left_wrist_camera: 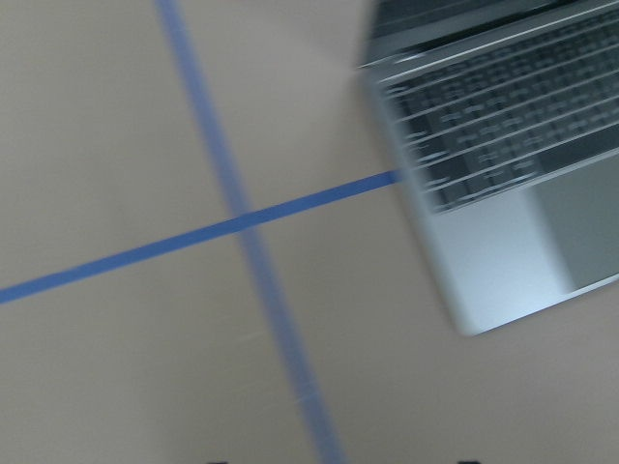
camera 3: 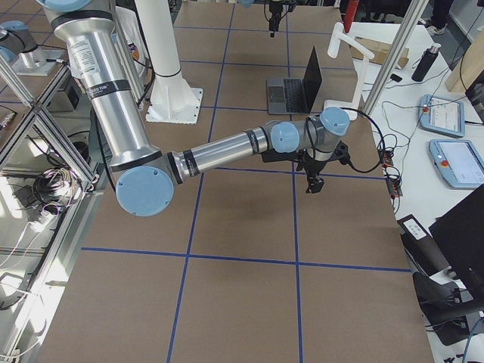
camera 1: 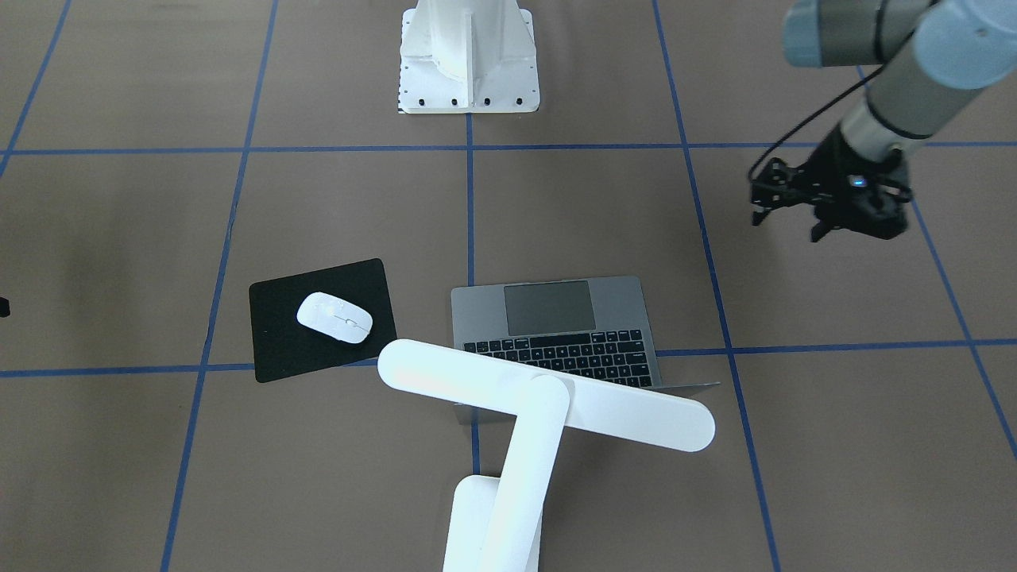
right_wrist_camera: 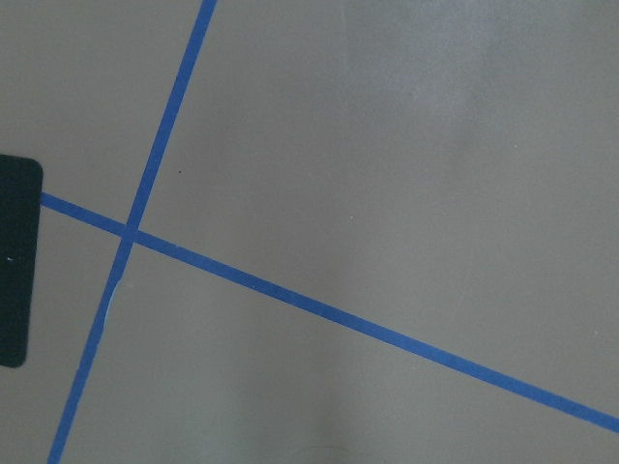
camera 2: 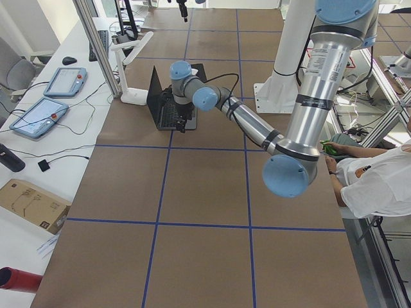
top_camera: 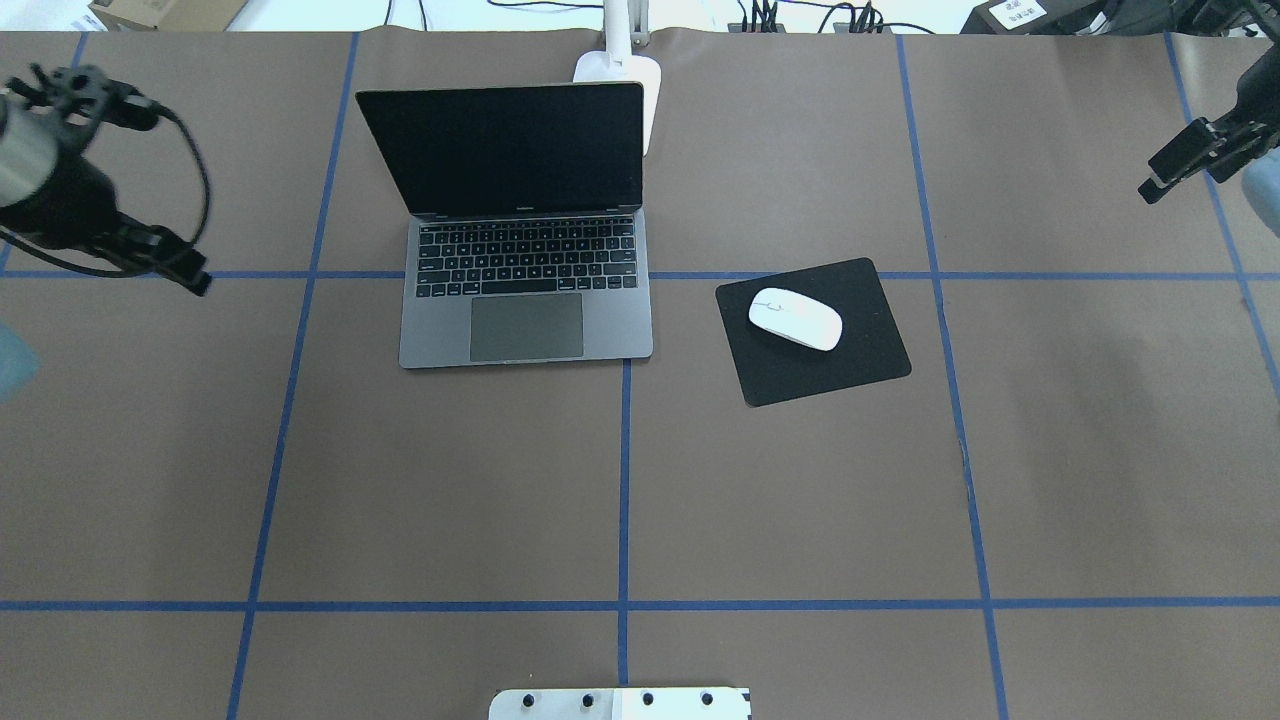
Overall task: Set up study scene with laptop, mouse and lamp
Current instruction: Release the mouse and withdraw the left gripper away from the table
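The laptop (top_camera: 525, 320) stands open at the table's far middle, dark screen upright, keyboard facing the robot. Behind its lid rises the white lamp (camera 1: 548, 393), whose bar head hangs over the screen's top edge. The white mouse (top_camera: 795, 318) lies on a black square mat (top_camera: 860, 350) just right of the laptop. My left gripper (camera 1: 786, 226) hovers open and empty above the table, well off the laptop's left side. At the overhead view's right edge my right gripper (top_camera: 1160, 180) hangs far from the mouse, empty, its fingers seemingly apart.
The robot's white bolted pedestal (camera 1: 469, 71) stands at the near middle edge. Blue tape lines cross the brown table. Tablets, cables and a cardboard box (camera 2: 32, 202) lie on the white bench beyond the far edge. A seated person (camera 2: 376, 183) is by the robot's base.
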Controlling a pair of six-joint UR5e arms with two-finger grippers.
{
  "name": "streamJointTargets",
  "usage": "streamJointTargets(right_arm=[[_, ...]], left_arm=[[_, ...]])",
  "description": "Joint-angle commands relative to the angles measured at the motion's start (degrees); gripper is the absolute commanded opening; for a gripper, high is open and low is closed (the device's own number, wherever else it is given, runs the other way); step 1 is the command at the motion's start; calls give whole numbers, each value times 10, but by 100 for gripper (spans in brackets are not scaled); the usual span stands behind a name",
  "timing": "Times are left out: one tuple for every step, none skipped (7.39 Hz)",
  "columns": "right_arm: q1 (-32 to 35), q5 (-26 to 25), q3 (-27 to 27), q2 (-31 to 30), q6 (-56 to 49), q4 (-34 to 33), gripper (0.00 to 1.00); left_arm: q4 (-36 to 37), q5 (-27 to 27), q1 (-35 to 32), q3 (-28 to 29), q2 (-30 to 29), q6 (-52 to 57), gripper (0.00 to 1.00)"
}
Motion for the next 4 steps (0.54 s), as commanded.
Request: streamJointTargets(right_arm=[[0, -14, 14, -4, 25, 0, 99], [0, -15, 17, -12, 25, 0, 99], [3, -15, 19, -16, 25, 0, 99], [4, -16, 33, -28, 27, 0, 99]], left_arm=[[5, -66, -134, 30, 106, 177, 92], [-1, -65, -155, 45, 132, 182, 99], [0, -64, -189, 64, 133, 182, 99], [1, -57, -204, 72, 133, 183, 99]])
